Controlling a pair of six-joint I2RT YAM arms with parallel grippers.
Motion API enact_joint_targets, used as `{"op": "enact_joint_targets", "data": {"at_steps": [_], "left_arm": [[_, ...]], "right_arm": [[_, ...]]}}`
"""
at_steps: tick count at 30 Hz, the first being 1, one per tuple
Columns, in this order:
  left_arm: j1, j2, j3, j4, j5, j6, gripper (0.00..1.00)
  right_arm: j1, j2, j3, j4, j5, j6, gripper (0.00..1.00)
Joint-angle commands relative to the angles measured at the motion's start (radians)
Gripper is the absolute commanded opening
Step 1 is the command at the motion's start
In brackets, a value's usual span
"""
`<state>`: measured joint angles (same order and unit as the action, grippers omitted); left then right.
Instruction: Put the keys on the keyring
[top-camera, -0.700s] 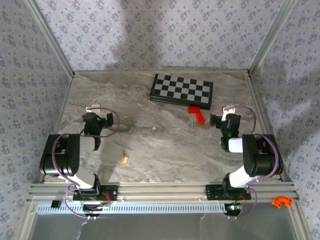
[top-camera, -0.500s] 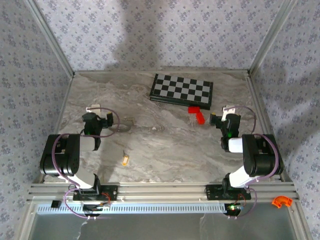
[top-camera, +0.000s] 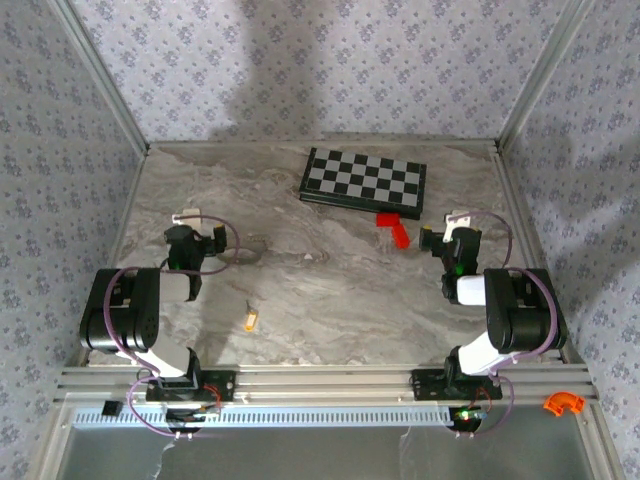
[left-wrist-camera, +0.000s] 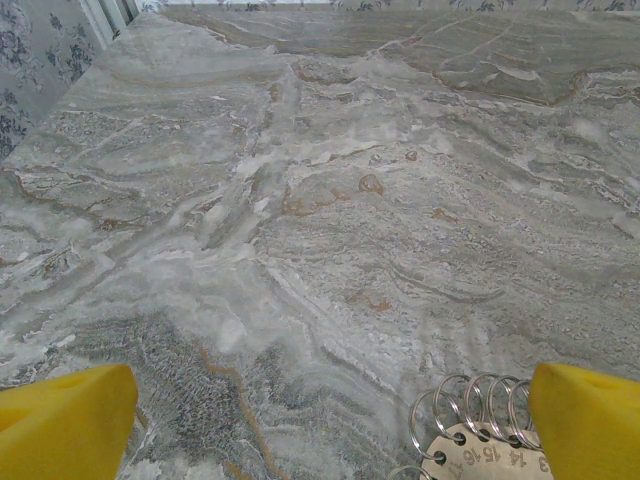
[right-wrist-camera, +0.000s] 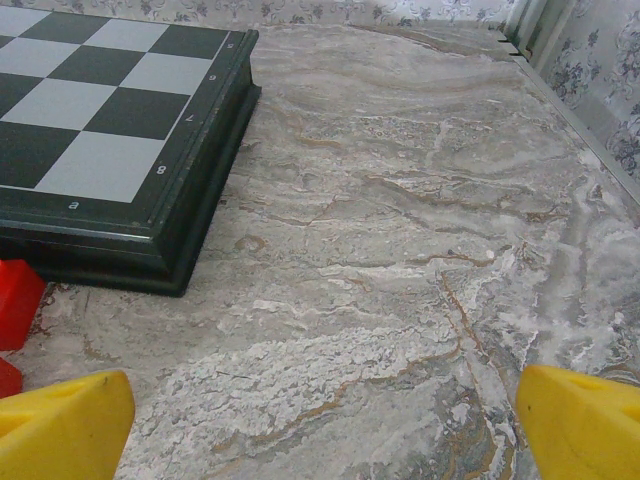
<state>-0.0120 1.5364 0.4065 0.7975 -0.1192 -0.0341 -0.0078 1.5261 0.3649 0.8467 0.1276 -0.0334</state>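
Jaws wide apart; tiny orange-yellow key (top-camera: 251, 320), silvery looped keyring (left-wrist-camera: 475, 415).

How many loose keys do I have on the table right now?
1. The key lies flat on the table, left of centre and toward the near edge. More could be hidden, or too small to make out from above.

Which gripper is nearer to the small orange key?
The left gripper: the key lies on its half of the table, whereas the right gripper stands far across, by the red block.
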Motion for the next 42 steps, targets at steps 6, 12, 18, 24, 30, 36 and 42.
{"op": "enact_joint_targets", "data": {"at_steps": [6,12,18,24,30,36,42], "left_arm": [[0.008,0.001,0.004,0.023,0.015,0.008,1.0],[0.009,0.002,0.004,0.023,0.015,0.009,1.0],[0.009,0.001,0.004,0.023,0.015,0.008,1.0],[0.008,0.001,0.005,0.023,0.015,0.008,1.0],[0.009,0.001,0.003,0.023,0.016,0.009,1.0],[0.018,0.001,0.008,0.016,0.037,0.005,1.0],[0.018,0.002,0.008,0.015,0.038,0.005,1.0]], "right_arm": [[0.003,0.009,0.008,0.029,0.017,0.018,1.0],[0.001,0.009,0.008,0.024,0.009,0.02,1.0],[-0.001,0.009,0.009,0.023,0.006,0.021,1.0],[-0.001,0.008,0.007,0.025,0.005,0.02,1.0],[-0.001,0.009,0.008,0.024,0.005,0.021,1.0],[-0.003,0.009,0.008,0.023,0.003,0.021,1.0],[-0.003,0.009,0.008,0.022,0.003,0.021,1.0]]}}
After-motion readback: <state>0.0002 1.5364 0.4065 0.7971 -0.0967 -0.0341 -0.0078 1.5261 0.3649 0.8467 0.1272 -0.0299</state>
